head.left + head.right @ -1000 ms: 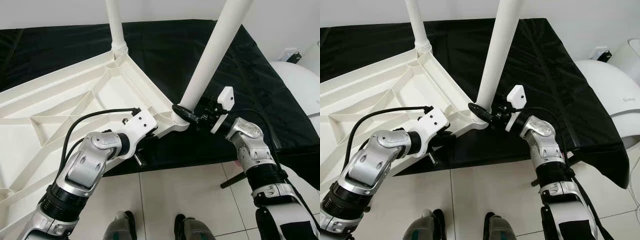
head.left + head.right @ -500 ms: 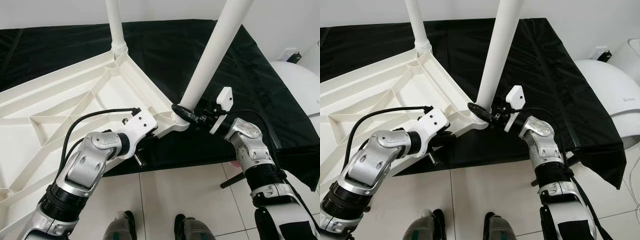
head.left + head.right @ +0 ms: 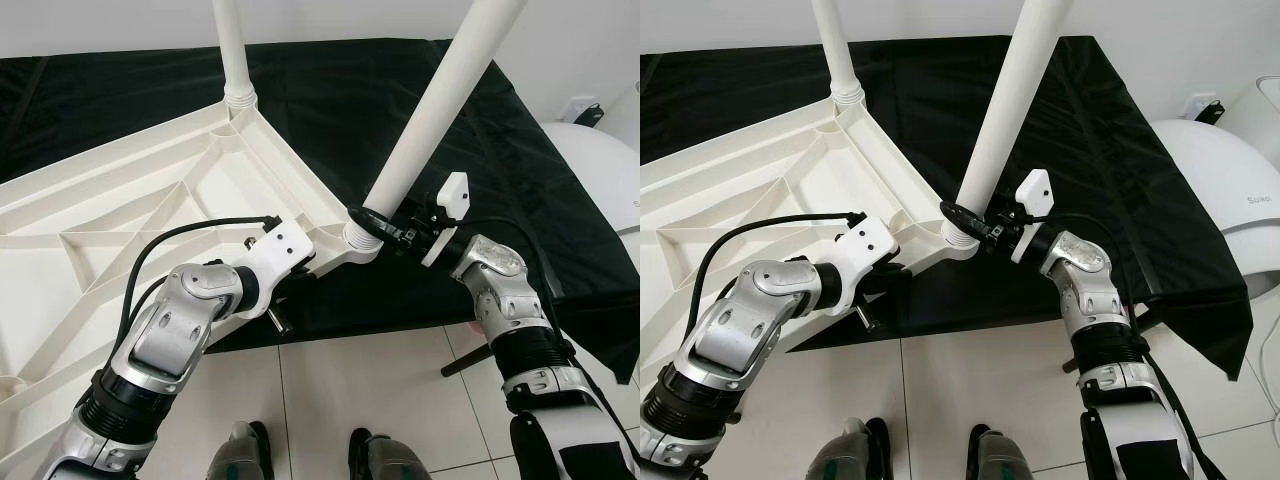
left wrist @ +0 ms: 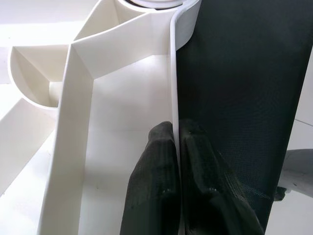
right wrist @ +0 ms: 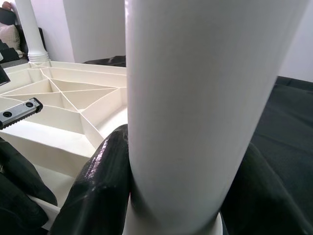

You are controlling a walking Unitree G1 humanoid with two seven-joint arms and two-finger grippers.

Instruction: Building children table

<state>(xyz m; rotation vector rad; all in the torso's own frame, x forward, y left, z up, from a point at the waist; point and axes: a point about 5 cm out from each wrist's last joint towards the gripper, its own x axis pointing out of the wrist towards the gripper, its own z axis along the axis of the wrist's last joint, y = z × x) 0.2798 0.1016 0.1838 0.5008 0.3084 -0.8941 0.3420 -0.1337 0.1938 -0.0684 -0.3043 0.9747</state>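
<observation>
2 white legs are standing in the corner sockets of an upturned white tabletop [image 3: 130, 200], which is lying ribbed side up on a black cloth [image 3: 330, 110] and reaching past the cloth's near edge over the tiled floor [image 3: 360, 390]. The far leg [image 3: 232, 50] is seated upright in its socket. The near leg [image 3: 430, 110] is tilted, leaning away toward the right, with its foot in the near corner socket [image 3: 360, 240].

The right end effector [image 3: 385, 228] is clamped around the base of the near leg just above the socket; in the right wrist view its 2 fingers [image 5: 98, 186] are being pressed against either side of the leg.

The left end effector [image 4: 176, 161] is pinched narrowly on the tabletop's thin outer rim [image 4: 173, 88], a short way from the near corner, 1 finger inside the rim and 1 outside against the cloth. A black cable [image 3: 170, 245] is looped over the left forearm.

A white rounded object [image 3: 600, 170] is sitting to the right, beside the cloth. The robot's feet [image 3: 300, 455] are visible on the floor below.
</observation>
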